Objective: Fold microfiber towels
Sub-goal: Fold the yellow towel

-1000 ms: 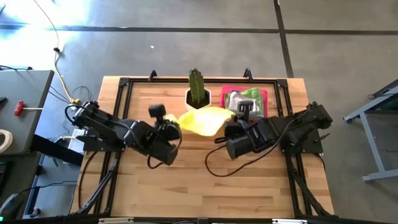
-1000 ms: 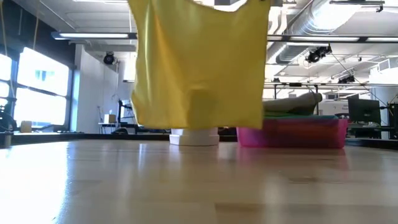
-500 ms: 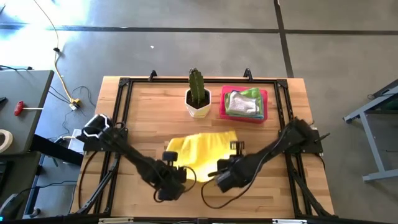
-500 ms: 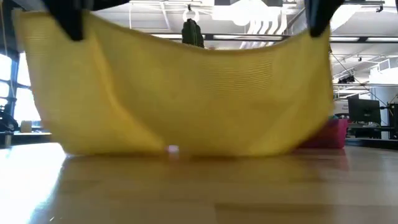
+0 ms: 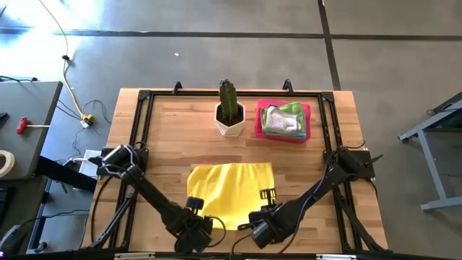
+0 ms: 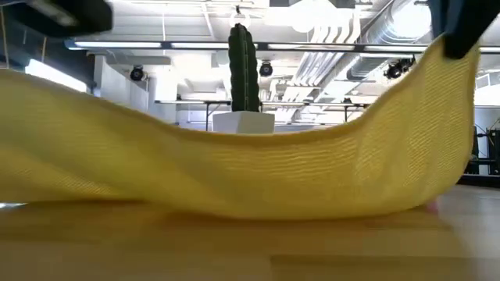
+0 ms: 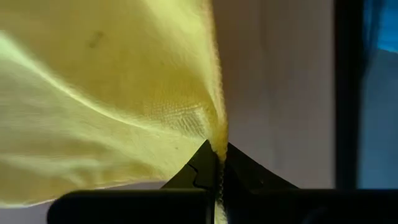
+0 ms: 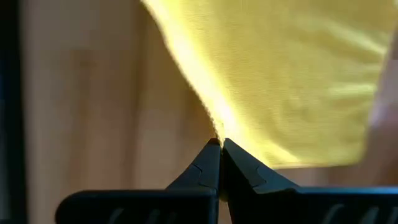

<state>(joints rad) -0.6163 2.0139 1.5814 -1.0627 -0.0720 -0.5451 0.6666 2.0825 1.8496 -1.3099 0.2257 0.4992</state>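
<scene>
Towel (image 5: 229,189), yellow, woven, sagging over wood table (image 5: 166,137); my left gripper (image 7: 217,163) and right gripper (image 8: 219,149) each pinch a near corner.

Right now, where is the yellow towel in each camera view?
High view: yellow towel spread at the table's near middle, in front of the cactus pot.
Low view: fills the foreground, cactus rising behind.
Left wrist view: corner pinched in the left tool.
Right wrist view: corner pinched in the right tool.
Shared landmark: the cactus.

Yellow towel (image 5: 229,186) spread on table, near edge lifted, seemingly sagging
</scene>
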